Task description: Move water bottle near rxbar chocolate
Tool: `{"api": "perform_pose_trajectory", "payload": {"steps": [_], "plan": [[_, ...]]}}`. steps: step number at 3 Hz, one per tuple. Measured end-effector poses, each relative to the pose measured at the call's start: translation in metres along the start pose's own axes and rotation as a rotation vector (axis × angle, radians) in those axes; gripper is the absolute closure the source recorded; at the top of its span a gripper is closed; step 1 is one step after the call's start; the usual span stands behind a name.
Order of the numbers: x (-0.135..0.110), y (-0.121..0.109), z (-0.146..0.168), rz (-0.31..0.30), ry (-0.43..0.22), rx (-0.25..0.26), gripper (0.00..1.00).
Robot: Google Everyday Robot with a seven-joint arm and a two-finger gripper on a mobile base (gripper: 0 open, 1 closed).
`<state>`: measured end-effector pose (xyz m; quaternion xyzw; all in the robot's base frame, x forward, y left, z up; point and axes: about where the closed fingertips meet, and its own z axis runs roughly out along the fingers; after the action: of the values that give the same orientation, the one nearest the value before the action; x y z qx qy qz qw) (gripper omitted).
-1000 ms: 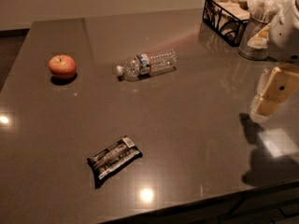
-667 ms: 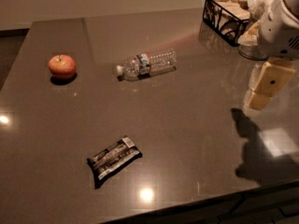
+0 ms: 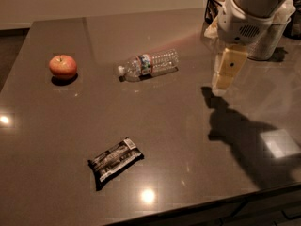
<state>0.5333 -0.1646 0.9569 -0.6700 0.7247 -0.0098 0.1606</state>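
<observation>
So the gripper (image 3: 221, 84) hangs over the counter (image 3: 197, 140) toward the right edge, well apart from everything and with nothing in it. It's side-on to the camera, and it's spread wide open.

The water bottle (image 3: 149, 64) lies on its side in the far half of the counter, roughly midway between the left and right edges, cap toward the left edge. The rxbar chocolate (image 3: 115, 161) lies flat near the front edge, left of middle, well apart from the bottle. So nothing's been moved yet.

What could go wrong, imo: that bottle is round and lying down, so a slightly off-centre touch probably rolls it off toward the far edge. It's thin plastic too, so a squeeze could make it squirt out of the grasp. And setting it down near the bar, it may roll onto the wrapper or off the front edge.

Containers: a black wire basket (image 3: 214, 11) sits at the far right corner, mostly behind the arm, so contents unclear. An apple (image 3: 63, 66) sits near the left edge.
</observation>
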Motion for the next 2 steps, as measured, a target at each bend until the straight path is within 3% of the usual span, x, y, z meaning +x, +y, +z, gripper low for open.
{"api": "perform_pose_trajectory", "payload": {"steps": [2], "plan": [[-0.051,-0.057,0.063,-0.106,-0.060,-0.042,0.00]]}}
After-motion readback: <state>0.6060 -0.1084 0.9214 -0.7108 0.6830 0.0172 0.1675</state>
